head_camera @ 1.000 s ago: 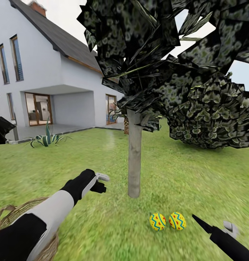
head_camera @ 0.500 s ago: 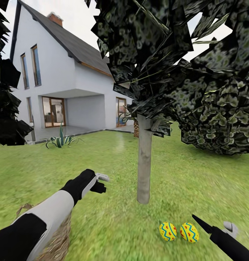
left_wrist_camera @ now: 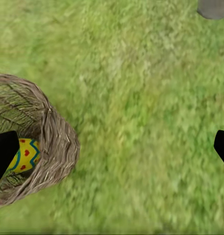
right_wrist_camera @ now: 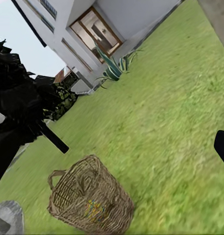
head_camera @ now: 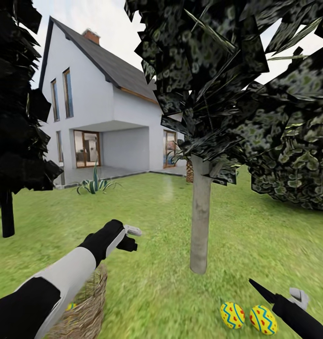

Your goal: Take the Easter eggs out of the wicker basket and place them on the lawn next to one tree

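Your left gripper (head_camera: pixel 131 237): black and white, stretched over the grass above the basket; in the wrist view its two dark fingertips (left_wrist_camera: pixel 4 154) stand far apart at the frame edges with only lawn and basket between them, so it is wide open and holds nothing.
Your right gripper (head_camera: pixel 281 296): cut off at the lower corner; you see a thin black finger and a pale grey piece, and whether it is open or closed cannot be told. Nothing shows in it.
Wicker basket (head_camera: pixel 88 306): tan, coarse woven straw, round and bucket-shaped, standing on the grass under your left forearm, which hides most of it. The right wrist view shows its loop handle (right_wrist_camera: pixel 56 177) at the rim.
Egg in the basket (left_wrist_camera: pixel 24 154): yellow with a blue zigzag and red hearts, lying inside against the woven wall, partly covered by your fingertip.
Two Easter eggs (head_camera: pixel 232 315): smooth, yellow, blue zigzags and red marks, lying side by side on the grass near the foot of the tree; the right one is just beside your right arm.
Lawn (head_camera: pixel 157 282): short, mottled green, blurred in both wrist views.
Tree (head_camera: pixel 200 226): straight pale grey trunk, dense crown of dark angular leaves that runs past the top edge.
Spiky striped plant (head_camera: pixel 94 184): at the lawn's far edge.
White house (head_camera: pixel 95 122): dark pitched roof, glazed doors under a recess.
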Motion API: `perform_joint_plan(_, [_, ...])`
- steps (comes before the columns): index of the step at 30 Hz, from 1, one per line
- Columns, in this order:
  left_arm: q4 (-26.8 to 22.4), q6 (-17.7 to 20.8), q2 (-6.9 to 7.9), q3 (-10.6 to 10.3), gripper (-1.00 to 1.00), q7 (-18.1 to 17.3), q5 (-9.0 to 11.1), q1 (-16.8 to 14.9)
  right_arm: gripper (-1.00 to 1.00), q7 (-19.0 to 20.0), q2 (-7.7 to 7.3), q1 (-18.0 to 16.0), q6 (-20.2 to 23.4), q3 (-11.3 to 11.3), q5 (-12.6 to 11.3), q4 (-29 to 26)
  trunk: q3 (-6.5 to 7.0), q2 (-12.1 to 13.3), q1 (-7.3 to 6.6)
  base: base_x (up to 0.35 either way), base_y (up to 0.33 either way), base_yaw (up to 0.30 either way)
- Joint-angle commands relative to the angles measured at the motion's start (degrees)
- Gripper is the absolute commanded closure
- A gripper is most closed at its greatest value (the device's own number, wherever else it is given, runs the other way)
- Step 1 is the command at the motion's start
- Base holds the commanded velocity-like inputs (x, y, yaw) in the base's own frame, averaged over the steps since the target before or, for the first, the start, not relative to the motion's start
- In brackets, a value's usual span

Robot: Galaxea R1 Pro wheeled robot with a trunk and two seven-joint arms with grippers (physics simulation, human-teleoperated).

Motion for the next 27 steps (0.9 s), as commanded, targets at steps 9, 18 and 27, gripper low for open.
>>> perform_joint_plan(9, [-0.03, 0.2, 0.05, -0.35, -1.0, 0.23, 0.41, -0.06, -1.0, 0.07, -0.07, 0.01, 0.33, 1.96, -0.3, -0.03, 2.24, 3.59, -1.99, 0.0, 0.0, 0.2])
perform_joint_plan(18, [-0.03, 0.19, 0.03, -0.38, -1.0, 0.23, 0.4, -0.06, -1.0, 0.07, -0.08, 0.01, 0.3, 2.36, -0.3, -0.03, 4.54, 7.2, -3.96, 0.0, 0.0, 0.2])
perform_joint_plan(27, [-0.03, 0.17, 0.03, -0.39, -1.0, 0.23, 0.38, -0.06, -1.0, -0.96, -0.08, 0.01, 0.04, 2.42, -0.77, -0.03, 6.6, 10.81, -5.94, 0.0, 0.0, 0.131])
